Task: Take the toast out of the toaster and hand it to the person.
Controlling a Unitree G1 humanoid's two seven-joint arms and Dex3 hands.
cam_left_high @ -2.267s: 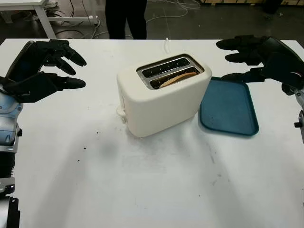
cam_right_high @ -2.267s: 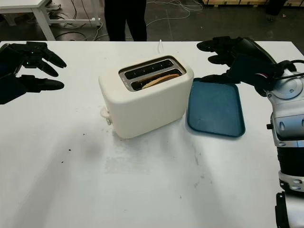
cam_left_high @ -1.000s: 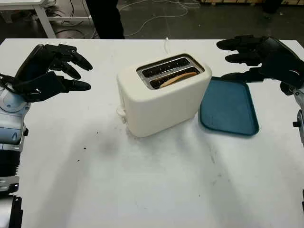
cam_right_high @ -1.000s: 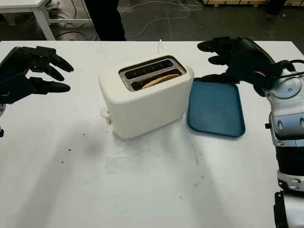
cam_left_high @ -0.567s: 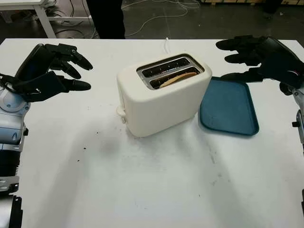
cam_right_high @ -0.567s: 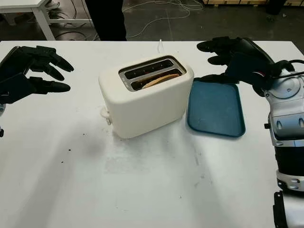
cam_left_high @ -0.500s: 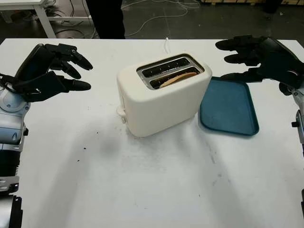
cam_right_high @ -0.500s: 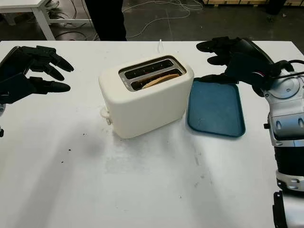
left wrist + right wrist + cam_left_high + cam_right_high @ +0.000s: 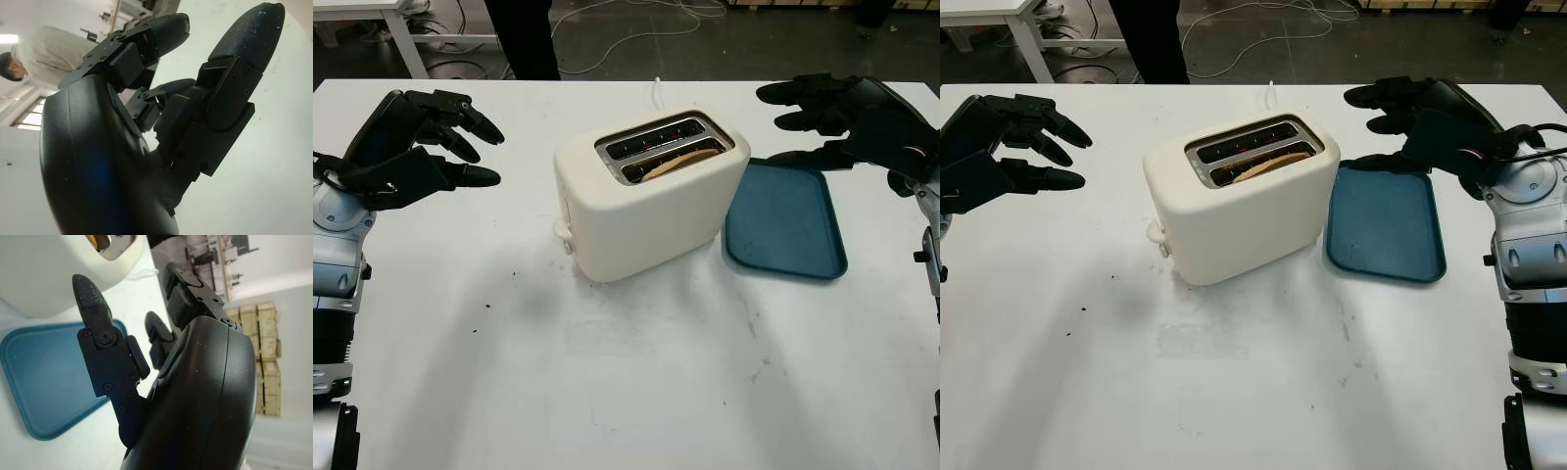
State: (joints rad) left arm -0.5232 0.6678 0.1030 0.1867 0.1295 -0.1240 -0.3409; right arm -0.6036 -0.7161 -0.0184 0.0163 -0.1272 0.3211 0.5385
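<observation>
A cream two-slot toaster (image 9: 646,211) stands in the middle of the white table. A brown slice of toast (image 9: 679,161) sits low in its nearer slot; the far slot looks empty. My left hand (image 9: 423,137) is open and raised above the table, well to the left of the toaster. My right hand (image 9: 837,117) is open, hovering over the far edge of the blue tray, right of the toaster. A person (image 9: 522,37) in dark trousers stands behind the table's far edge.
A flat blue tray (image 9: 785,221) lies just right of the toaster. The toaster's white cord (image 9: 657,90) runs off the far edge. Small dark crumbs (image 9: 502,290) dot the table left of the toaster. A white table leg (image 9: 396,29) stands on the floor, back left.
The person behind the table has stepped left. My left hand moved slightly toward the toaster 2.3 s ago and has held since. My right hand has barely moved.
</observation>
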